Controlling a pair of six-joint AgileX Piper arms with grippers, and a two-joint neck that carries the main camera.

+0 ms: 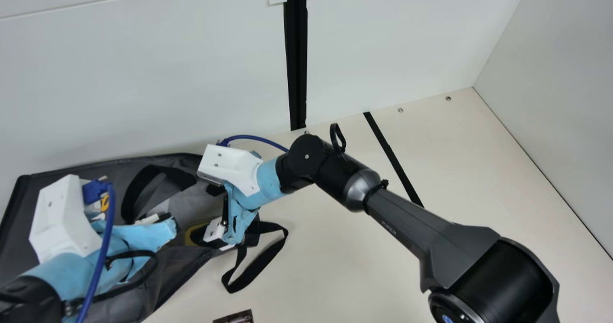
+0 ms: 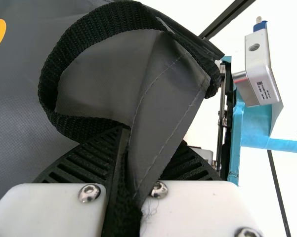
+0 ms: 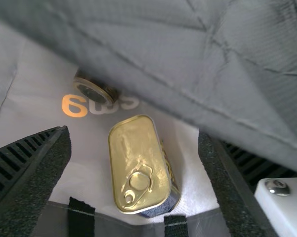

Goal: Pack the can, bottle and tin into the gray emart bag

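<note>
Gray bag [image 1: 28, 203]: tin [image 3: 133, 148], round container [image 3: 96, 91] inside.
My left gripper [image 1: 160, 220] pinches its strap [image 2: 49, 89]; my right gripper [image 1: 207, 213] spreads wide inside.

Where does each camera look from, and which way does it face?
Main view: on the neck, looking down across the table and bag; both arms show.
Left wrist view: on the left arm, facing the bag's strap; left gripper and right arm show.
Right wrist view: on the right arm, facing the tin inside the bag; right gripper shows.
Main and left wrist views share the right arm.
</note>
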